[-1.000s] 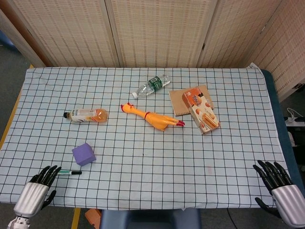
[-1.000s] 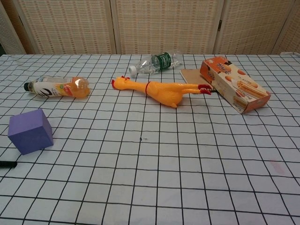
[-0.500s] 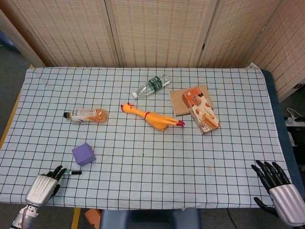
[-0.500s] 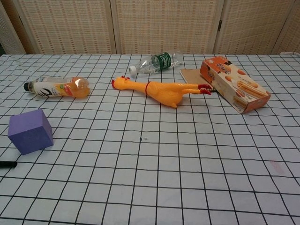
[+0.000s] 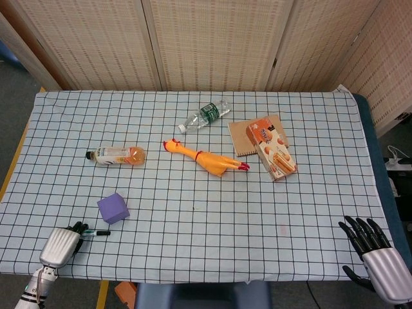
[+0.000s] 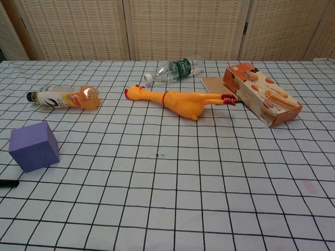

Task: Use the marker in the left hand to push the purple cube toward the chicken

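Note:
The purple cube sits on the checked cloth at the near left. The yellow rubber chicken lies farther back, right of it, head pointing left. A black marker lies flat on the cloth just in front of the cube. My left hand is at the table's near-left edge, its dark fingers reaching the marker's left end, slightly apart. My right hand hovers at the near-right corner with fingers spread and nothing in it. Neither hand shows in the chest view.
An orange juice bottle lies behind the cube. A water bottle lies behind the chicken. A brown notebook and an orange snack box sit to the chicken's right.
My left hand has come down to the table and moved in toward the marker, and less of its fingers show. Marker, cube and chicken have not moved. My right hand sank slightly.

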`<state>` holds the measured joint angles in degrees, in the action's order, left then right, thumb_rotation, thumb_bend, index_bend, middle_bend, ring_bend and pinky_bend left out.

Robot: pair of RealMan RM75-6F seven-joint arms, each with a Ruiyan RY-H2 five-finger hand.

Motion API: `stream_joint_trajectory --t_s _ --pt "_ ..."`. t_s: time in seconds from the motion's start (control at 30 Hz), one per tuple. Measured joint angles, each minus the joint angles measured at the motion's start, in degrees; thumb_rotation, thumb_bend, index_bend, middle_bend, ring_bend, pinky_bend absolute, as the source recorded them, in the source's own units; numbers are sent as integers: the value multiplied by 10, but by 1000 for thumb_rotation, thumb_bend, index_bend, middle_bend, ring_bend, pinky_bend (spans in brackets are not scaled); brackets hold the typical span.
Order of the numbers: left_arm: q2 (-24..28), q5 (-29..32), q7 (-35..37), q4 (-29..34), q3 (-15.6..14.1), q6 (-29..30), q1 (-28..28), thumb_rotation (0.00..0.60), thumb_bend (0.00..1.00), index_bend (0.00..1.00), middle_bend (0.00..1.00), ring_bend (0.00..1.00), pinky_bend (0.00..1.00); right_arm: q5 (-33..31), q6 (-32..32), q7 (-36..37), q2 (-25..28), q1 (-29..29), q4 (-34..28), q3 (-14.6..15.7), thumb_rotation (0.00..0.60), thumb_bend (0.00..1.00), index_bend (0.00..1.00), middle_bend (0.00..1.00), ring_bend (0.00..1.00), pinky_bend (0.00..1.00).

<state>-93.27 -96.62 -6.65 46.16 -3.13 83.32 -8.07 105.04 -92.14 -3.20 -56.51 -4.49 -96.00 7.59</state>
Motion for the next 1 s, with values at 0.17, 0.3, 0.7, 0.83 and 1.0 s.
stream_joint_trajectory --t_s 0.17,0.3,0.7,0.83,1.0 --pt "-12 4 4 -19 1 0 -7 600 389 446 469 719 913 -3 2 0 0 1 0 -1 600 109 0 0 0 0" --pt "-17 6 0 -27 0 -2 -9 600 393 475 485 720 913 -5 1 1 1 0 0 -2 600 109 0 0 0 0" --pt "-25 17 -16 -44 -3 -14 -15 600 399 504 511 725 918 -6 1 0 1 0 -1 -2 600 109 0 0 0 0" --pt "-27 20 -20 -49 -4 -18 -15 600 404 511 519 725 917 -7 1 -1 0 0 -1 -3 600 109 0 0 0 0" --pt "-30 22 -20 -54 -5 -17 -16 600 409 533 543 729 919 -7 2 -2 0 0 -1 -3 600 109 0 0 0 0"
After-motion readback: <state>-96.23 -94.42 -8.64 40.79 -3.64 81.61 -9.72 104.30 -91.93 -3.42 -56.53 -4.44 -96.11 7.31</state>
